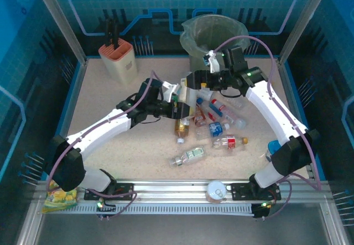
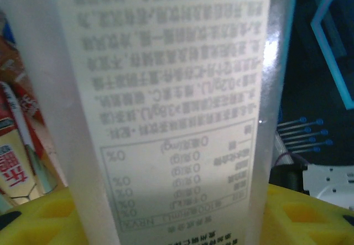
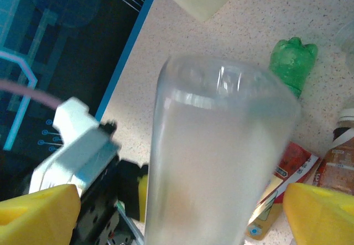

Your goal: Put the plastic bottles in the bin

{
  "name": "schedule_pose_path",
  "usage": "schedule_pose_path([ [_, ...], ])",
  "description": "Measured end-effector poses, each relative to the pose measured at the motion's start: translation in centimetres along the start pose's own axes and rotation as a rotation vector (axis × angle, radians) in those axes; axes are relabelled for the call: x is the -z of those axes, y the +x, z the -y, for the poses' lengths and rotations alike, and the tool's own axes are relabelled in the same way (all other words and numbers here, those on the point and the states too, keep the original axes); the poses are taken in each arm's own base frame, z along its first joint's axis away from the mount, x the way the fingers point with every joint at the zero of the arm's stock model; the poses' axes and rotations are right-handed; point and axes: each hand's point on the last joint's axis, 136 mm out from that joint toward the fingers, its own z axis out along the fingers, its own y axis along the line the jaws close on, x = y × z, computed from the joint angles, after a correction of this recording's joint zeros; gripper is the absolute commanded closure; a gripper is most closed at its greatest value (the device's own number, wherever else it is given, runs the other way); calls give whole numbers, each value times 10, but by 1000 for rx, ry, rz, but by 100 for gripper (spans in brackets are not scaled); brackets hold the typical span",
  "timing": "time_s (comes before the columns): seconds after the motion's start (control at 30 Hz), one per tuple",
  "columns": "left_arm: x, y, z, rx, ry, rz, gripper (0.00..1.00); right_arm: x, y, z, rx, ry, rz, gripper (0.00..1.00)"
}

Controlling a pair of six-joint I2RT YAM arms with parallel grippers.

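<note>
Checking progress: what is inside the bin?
Inside the bin, the greenish bag liner shows, with nothing else visible. The right arm and its cable cover the near part, so the bottom there cannot be seen.

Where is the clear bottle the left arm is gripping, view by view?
Top external: clear bottle mid-picture, just beyond the amber bottle, largely hidden.
Left wrist: the bottle spans the middle, white label facing, between the left fingers.
Right wrist: the bottle stands centre, base uppermost.
Shared landmark: the amber bottle, at the right edge in right wrist.
</note>
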Motion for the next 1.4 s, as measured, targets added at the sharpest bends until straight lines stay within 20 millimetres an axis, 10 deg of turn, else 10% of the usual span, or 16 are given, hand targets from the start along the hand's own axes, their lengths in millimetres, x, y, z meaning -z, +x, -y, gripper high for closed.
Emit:
schedule_pose_path([
  [0.6,-10,2,5,-40,33,-12,91,-14,-11,24,-83,5,21,50],
  [0.77,-10,1,7,-45,37,-6,74,-11,-12,22,-77,7,30,55],
  [0.97,-7,-1,9,-50,44,19,2,-5,-15,19,-61,13,49,59],
  [1.4,22,-4,21,-80,29,106,1,26,-53,8,115,100,174,81],
])
